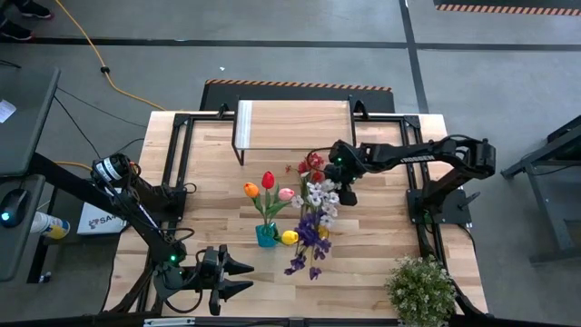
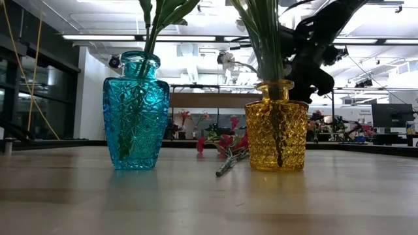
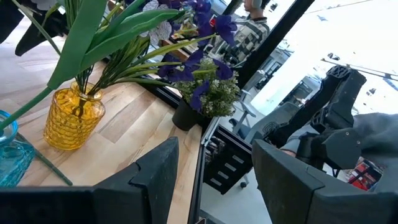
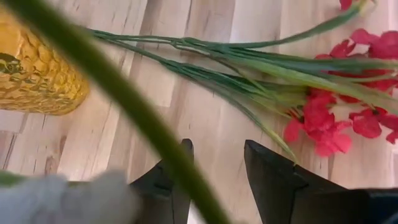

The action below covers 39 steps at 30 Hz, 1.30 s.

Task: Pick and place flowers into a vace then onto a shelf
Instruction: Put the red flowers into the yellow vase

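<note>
A teal vase [image 2: 136,111] holding orange, red and pink tulips [image 1: 267,186] stands mid-table. To its right stands a yellow vase [image 2: 276,134] with purple and white sprays [image 1: 314,218]. A red spray [image 4: 323,118] lies flat on the table beyond the yellow vase, its green stems [image 4: 205,62] pointing toward that vase. My right gripper [image 4: 217,149] hovers open just above the red spray's stems, slanting down and touching nothing. At the table's near left corner my left gripper [image 1: 245,277] waits open and level. The shelf [image 1: 295,123] stands at the far edge.
A bushy potted plant [image 1: 420,289] sits at the near right corner. A blurred green stem [image 4: 124,112] from the yellow vase's bunch crosses close in front of the right wrist camera. Black frame rails [image 1: 177,163] run along the table's left and right sides.
</note>
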Motion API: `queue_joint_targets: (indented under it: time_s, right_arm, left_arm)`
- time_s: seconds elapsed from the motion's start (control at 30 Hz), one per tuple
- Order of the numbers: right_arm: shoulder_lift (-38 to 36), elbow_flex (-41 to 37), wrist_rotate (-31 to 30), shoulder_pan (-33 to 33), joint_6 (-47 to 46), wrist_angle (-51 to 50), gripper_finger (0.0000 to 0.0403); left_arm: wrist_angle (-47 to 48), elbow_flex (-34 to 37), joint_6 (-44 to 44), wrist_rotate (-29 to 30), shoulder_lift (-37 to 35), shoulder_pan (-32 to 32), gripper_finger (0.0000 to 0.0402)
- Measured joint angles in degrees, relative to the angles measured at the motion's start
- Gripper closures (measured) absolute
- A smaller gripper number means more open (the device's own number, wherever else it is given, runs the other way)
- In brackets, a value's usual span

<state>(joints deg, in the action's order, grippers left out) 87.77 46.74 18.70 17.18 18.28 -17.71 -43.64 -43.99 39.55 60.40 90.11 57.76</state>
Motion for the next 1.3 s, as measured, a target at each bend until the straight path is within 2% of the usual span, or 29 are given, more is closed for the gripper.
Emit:
queue_joint_targets:
  time_s: [0.53, 0.97, 1.3]
  right_arm:
    - [0.25, -0.03, 1.73, 0.07, -2.79, 1.44, 0.0269]
    - [2.3, -4.11, 2.37, 0.01, -4.89, 14.11, 0.0269]
    - [5.9, -4.11, 4.21, -0.41, -2.18, 16.32, 0.0269]
  left_arm:
    - [-0.35, 0.01, 0.0, 0.0, 0.0, 0.0, 0.0163]
    - [-2.15, 0.02, -0.02, 0.0, 0.0, 0.0, 0.0163]
    - [-3.0, 0.02, -0.02, 0.0, 0.0, 0.0, 0.0163]
